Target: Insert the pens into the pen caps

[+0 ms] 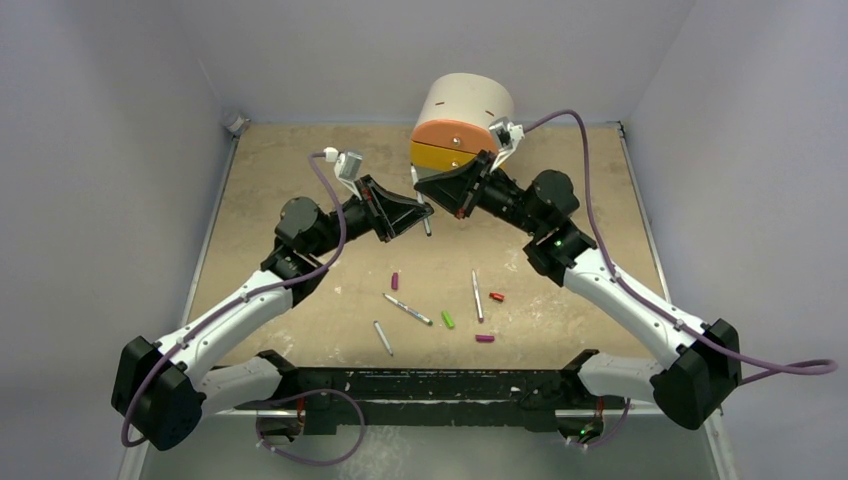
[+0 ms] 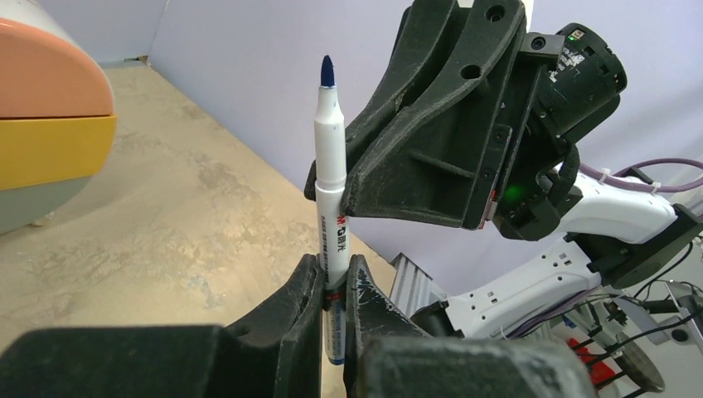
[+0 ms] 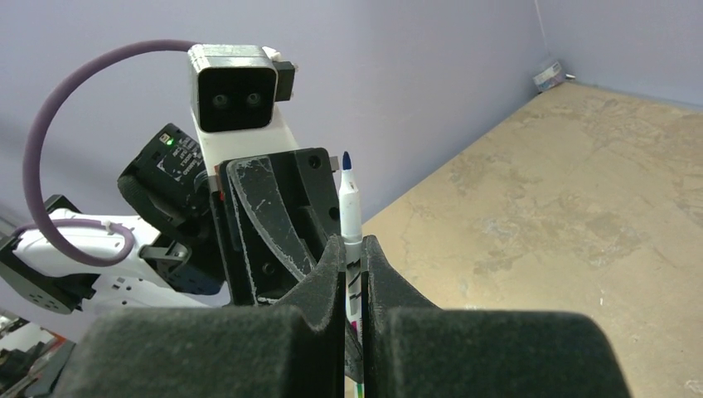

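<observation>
One pen [image 1: 427, 224] with a white barrel and blue tip hangs upright above the table's middle rear. My left gripper [image 1: 421, 208] and right gripper [image 1: 433, 199] meet there. In the left wrist view the left gripper [image 2: 334, 280] is shut on the lower barrel of this pen [image 2: 330, 157], and the right arm's fingers [image 2: 414, 166] press on it higher up. The right gripper [image 3: 354, 253] is also shut on the pen [image 3: 350, 203]. Three more pens [image 1: 408, 309] [image 1: 383, 338] [image 1: 477, 296] lie on the table. Around them lie two magenta pen caps [image 1: 395, 281] [image 1: 485, 339], a green one [image 1: 448, 320] and a red one [image 1: 497, 297].
A large cream drum with an orange and yellow face [image 1: 460, 125] stands at the back, just behind the grippers. Grey walls close in the table on three sides. A black rail [image 1: 430, 385] runs along the near edge between the arm bases.
</observation>
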`<action>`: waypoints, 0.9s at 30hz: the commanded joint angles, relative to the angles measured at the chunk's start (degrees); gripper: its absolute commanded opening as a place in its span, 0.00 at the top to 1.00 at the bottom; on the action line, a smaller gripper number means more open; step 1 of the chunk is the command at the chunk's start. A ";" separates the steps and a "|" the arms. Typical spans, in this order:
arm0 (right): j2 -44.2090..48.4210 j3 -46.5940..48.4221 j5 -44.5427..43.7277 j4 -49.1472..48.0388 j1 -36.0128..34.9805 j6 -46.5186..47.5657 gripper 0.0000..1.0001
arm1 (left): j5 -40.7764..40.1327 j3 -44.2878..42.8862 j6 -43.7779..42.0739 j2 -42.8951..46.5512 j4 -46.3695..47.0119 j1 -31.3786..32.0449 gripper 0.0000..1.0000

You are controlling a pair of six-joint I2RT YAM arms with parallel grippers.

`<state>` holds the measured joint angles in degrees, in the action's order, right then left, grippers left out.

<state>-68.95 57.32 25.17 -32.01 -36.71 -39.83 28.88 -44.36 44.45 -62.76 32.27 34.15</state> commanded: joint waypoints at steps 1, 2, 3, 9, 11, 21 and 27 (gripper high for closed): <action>1.42 2.06 -0.69 -2.70 -0.26 0.40 1.00 | 0.08 -2.67 -2.51 1.40 -0.91 0.24 1.00; 1.52 2.27 -1.11 -1.84 -0.21 0.89 0.97 | 0.29 -2.97 -4.10 1.74 -2.91 0.28 1.00; 1.47 2.75 -1.63 -0.38 -0.23 1.63 0.83 | 0.35 -3.60 -5.99 2.00 -5.75 0.29 1.00; 1.06 4.78 -2.17 4.42 -0.28 4.79 0.52 | 1.16 -7.00 -14.11 2.76 -18.00 0.23 1.00; 0.95 4.80 -2.51 4.69 -0.24 5.04 0.55 | 1.87 -7.60 -14.09 2.51 -18.23 0.28 1.00; -0.88 4.96 -1.09 5.68 -0.26 5.47 0.63 | 3.34 -7.91 -11.93 3.80 -15.86 0.28 1.00; -1.93 5.29 0.08 5.55 -0.24 5.35 0.95 | 3.42 -7.92 -11.71 3.66 -15.60 0.30 1.00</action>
<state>-70.13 60.20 24.62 -25.65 -37.17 -35.31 31.05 -49.67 33.32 -60.73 13.28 34.20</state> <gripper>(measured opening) 0.120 0.070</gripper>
